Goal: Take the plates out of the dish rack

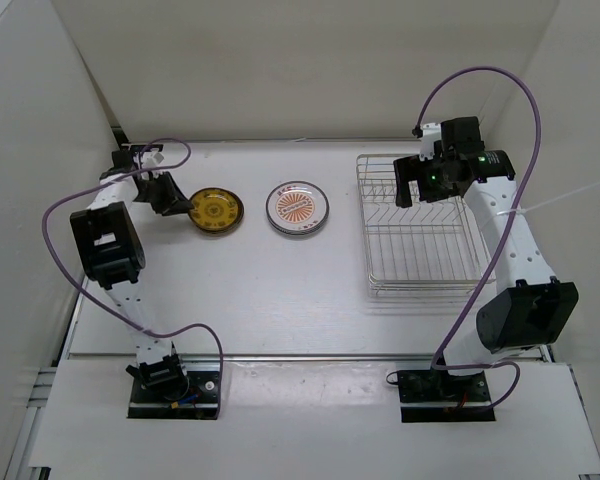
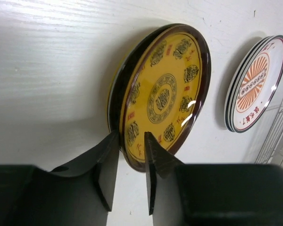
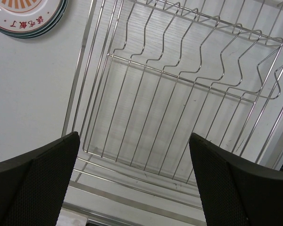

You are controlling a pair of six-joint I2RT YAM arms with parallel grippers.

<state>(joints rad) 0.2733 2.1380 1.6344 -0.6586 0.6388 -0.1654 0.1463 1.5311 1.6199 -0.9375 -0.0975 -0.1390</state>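
Observation:
The yellow plate with brown pattern [image 1: 220, 211] lies on the table at the left; it also fills the left wrist view [image 2: 162, 96]. My left gripper [image 1: 185, 204] [image 2: 131, 133] is partly open at its near rim, one finger under it and one on its face. The white plate with orange sunburst [image 1: 297, 208] [image 2: 254, 82] [image 3: 28, 19] tops a small stack to the right of it. The dish rack [image 1: 420, 286] [image 3: 179, 75] stands at the right and holds no plates. My right gripper [image 1: 408, 190] [image 3: 134, 135] hangs open and empty over the rack's far part.
White walls close in the table on the left, back and right. The left arm's purple cable [image 1: 60, 205] loops beside the left wall. The right arm [image 1: 515, 250] runs along the rack's right side.

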